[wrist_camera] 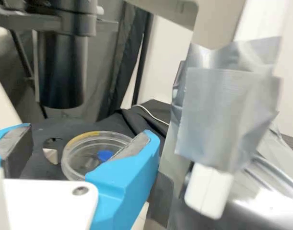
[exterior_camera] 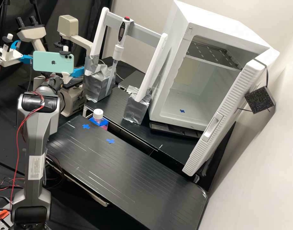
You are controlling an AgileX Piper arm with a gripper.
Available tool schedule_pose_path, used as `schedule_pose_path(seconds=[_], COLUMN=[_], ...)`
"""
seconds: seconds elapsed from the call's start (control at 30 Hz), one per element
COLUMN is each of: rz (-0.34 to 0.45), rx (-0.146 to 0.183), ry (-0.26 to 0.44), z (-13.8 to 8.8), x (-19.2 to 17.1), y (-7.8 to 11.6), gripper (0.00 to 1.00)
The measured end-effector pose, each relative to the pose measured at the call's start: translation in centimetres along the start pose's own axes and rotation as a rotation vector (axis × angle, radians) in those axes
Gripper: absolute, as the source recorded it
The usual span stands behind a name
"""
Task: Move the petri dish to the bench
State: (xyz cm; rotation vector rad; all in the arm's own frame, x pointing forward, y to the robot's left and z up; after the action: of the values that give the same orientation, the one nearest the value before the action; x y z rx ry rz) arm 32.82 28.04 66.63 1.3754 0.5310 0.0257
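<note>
In the high view the gripper (exterior_camera: pixel 76 72) is at the microscope's stage, one blue finger visible beside the green phone. The wrist view has the gripper (wrist_camera: pixel 87 136) open, its two blue fingers wide apart. A clear round petri dish (wrist_camera: pixel 81 155) lies on the dark stage between and beyond them, its near edge partly covered by one finger. A blue spot shows through the dish. Whether either finger touches it, I cannot tell. The black bench (exterior_camera: pixel 133 175) bears two blue tape crosses.
Close to the gripper are the microscope's black objective (wrist_camera: pixel 62 69) and a white rack leg wrapped in silver tape (wrist_camera: pixel 223 115). A white-capped bottle (exterior_camera: pixel 98 115) stands at the bench's back edge. Farther right is an open white incubator (exterior_camera: pixel 172 73), with a pipette (exterior_camera: pixel 119 48) on the rack before it.
</note>
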Motion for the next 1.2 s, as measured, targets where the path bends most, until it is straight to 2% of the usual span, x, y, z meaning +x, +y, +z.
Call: schedule_pose_path(seconds=[0.07, 0.23, 0.33, 0.43, 0.53, 0.63, 0.8, 1.03, 1.2], rz=[0.014, 0.069, 0.096, 0.088, 0.072, 0.052, 0.007, -0.009, -0.050], rx=[0.003, 0.052, 0.052, 0.029, 0.011, 0.027, 0.031, 0.024, -0.034], ry=[0.036, 0.138, 0.196, 0.229, 0.240, 0.241, 0.239, 0.215, 0.175], z=[-0.1, -1.4, -2.2, -2.7, -2.7, -2.6, -3.0, -3.2, -2.9], x=[-1.3, -4.5, -5.6, -6.1, -6.2, -6.2, -5.9, -3.5, -1.1], y=[0.5, 1.3, 1.6, 1.1, 0.8, 0.6, 0.5, 1.1, 0.8], gripper=[1.00, 1.00, 1.00, 1.00, 1.00, 1.00, 1.00, 1.00, 1.00])
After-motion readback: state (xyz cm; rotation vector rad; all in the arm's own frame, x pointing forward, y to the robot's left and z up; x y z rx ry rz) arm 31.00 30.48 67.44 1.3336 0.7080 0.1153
